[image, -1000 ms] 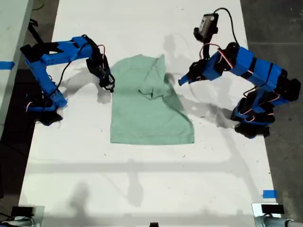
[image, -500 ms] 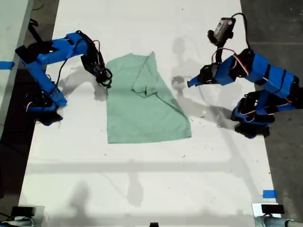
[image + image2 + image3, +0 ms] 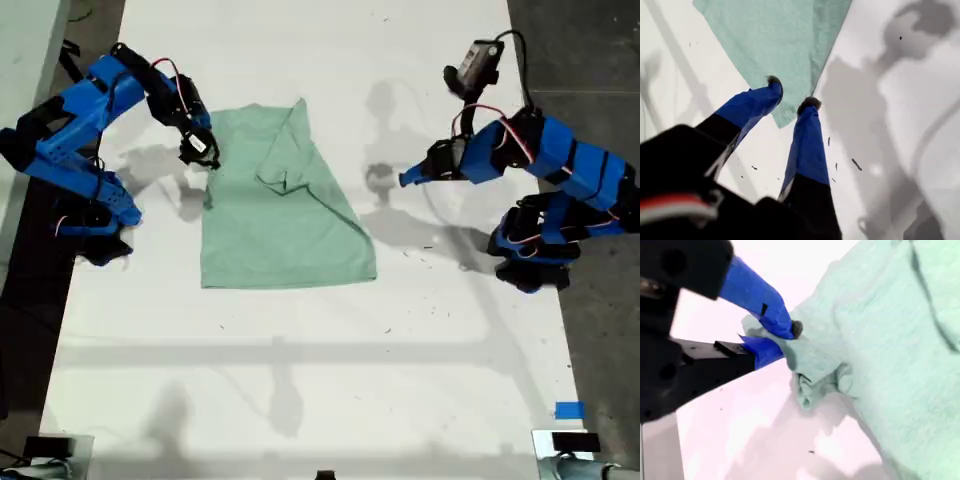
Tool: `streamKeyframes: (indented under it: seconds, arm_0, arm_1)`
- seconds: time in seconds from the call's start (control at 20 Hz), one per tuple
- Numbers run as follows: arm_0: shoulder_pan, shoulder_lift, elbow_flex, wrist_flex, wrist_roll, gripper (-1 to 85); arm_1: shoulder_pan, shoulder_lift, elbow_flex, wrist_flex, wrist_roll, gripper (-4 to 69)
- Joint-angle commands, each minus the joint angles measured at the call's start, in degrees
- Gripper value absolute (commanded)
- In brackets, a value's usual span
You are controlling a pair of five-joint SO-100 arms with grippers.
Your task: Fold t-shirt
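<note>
A broad white table [image 3: 300, 400] fills the exterior view, with dark floor down both sides and a scrap of blue tape [image 3: 568, 410] near that view's lower right. The t-shirt [image 3: 285, 215] lies a little toward the exterior view's left of the table's middle, partly folded, with a loose flap doubled over its upper part and a diagonal edge running down toward the exterior view's right. My second gripper [image 3: 200, 152] is at the cloth's upper corner on the exterior view's left, and the second wrist view shows its jaws pressed together on a bunched wad of the t-shirt's edge [image 3: 805, 370], the fabric gathered and puckered below the pinch. My first gripper [image 3: 410, 178] hangs well apart from the cloth on the exterior view's right; in the first wrist view its fingers [image 3: 771, 85] are spread with nothing between them, a corner of the t-shirt [image 3: 790, 40] showing beyond the tips. The step in hand appears to be dragging or repositioning the shirt by that one pinched corner. To do it well, I judge the pull should stay low and steady so the wad does not slip out, and the loose flap may crumple further unless my first gripper takes the opposite edge to keep the cloth taut.
</note>
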Motion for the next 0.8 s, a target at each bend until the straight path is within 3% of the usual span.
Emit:
streamKeyframes:
  seconds: [0.0,0.3,0.55,0.75]
  arm_0:
    - [5.6,-4.2,-6.5,-4.5,-0.1,0.0]
    - [12.5,-29.0,-28.8,-5.5,-0.8,0.0]
    - [17.6,-55.9,-59.6,4.8,2.1,1.1]
    - [20.7,-57.7,-63.5,5.6,4.8,24.5]
  arm_1:
    - [-1.1,2.7,0.0,-0.8,1.1,11.4]
    - [-2.7,5.1,1.4,0.5,3.0,11.2]
    - [-3.7,7.6,4.0,0.9,4.7,11.2]
    - [-3.9,9.1,6.1,0.5,5.5,11.2]
